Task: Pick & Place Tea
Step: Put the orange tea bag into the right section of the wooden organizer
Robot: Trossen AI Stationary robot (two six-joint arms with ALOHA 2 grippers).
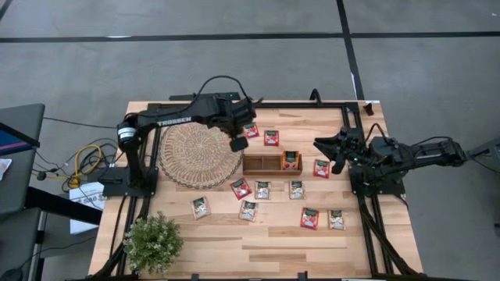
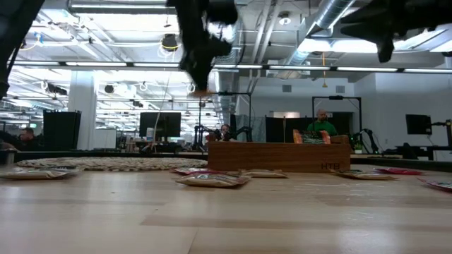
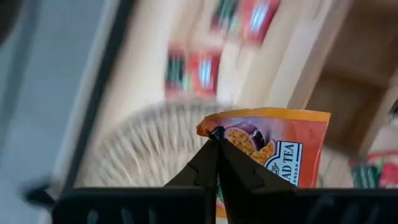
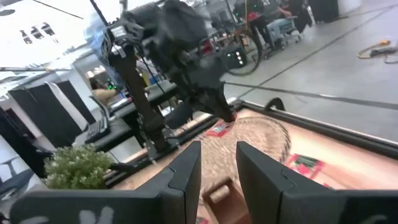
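My left gripper (image 1: 238,144) hangs above the right rim of the round woven mat (image 1: 201,154), shut on an orange-red tea sachet (image 3: 280,146). Several more tea sachets (image 1: 262,190) lie flat on the table around a long wooden tray (image 1: 266,163), and one stands in the tray's right compartment (image 1: 291,160). My right gripper (image 1: 324,146) hovers open near the tray's right end, holding nothing; its two fingers show apart in the right wrist view (image 4: 217,168). My left gripper pinches the sachet between its two shut fingers (image 3: 205,165), at a side edge near one corner (image 3: 231,133). The fingers slant down from the table's left. The sachet is lifted clear of the mat and the table.
A small potted plant (image 1: 152,242) stands at the near left corner. Two sachets (image 1: 271,137) lie behind the tray and one (image 1: 321,168) at its right end. Bare wood runs along the near edge (image 1: 258,254).
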